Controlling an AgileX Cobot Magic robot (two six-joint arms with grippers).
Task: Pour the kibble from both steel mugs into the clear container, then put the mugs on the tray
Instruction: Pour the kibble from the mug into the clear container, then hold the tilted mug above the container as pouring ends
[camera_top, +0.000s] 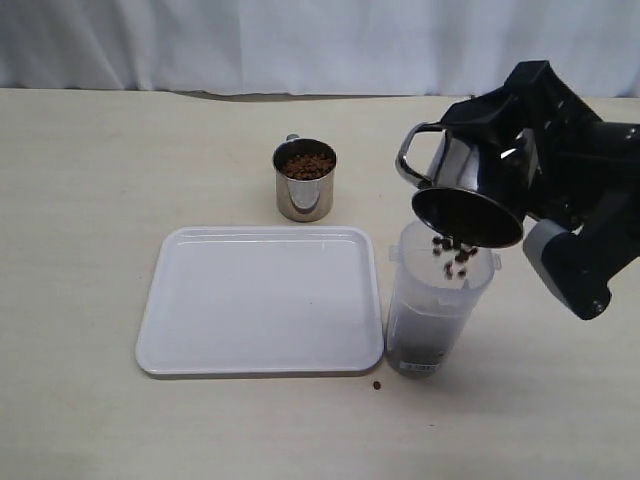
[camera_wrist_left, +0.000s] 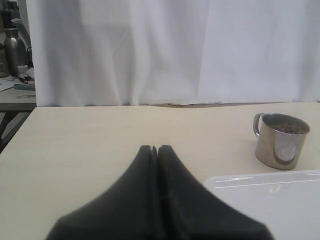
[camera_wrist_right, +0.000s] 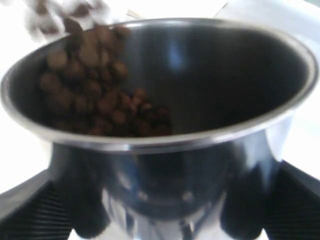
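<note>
My right gripper (camera_top: 503, 160) is shut on a steel mug (camera_top: 462, 185), tipped mouth-down over the clear container (camera_top: 435, 310). Kibble (camera_top: 452, 255) is falling from the mug into the container, and a dark layer lies at its bottom. In the right wrist view the mug (camera_wrist_right: 200, 65) fills the frame between the fingers (camera_wrist_right: 30, 215), with kibble (camera_wrist_right: 100, 100) sliding toward its rim. The other steel mug (camera_top: 304, 180), full of kibble, stands upright behind the white tray (camera_top: 260, 300). My left gripper (camera_wrist_left: 154, 148) is shut and empty, well above the table, with that mug (camera_wrist_left: 280, 142) and the tray (camera_wrist_left: 270, 200) ahead of it.
One stray pellet (camera_top: 377, 385) lies on the table in front of the container, by the tray's corner. A white curtain (camera_top: 300, 40) hangs along the table's far edge. A side table with a metal bottle (camera_wrist_left: 15, 50) stands beyond the table.
</note>
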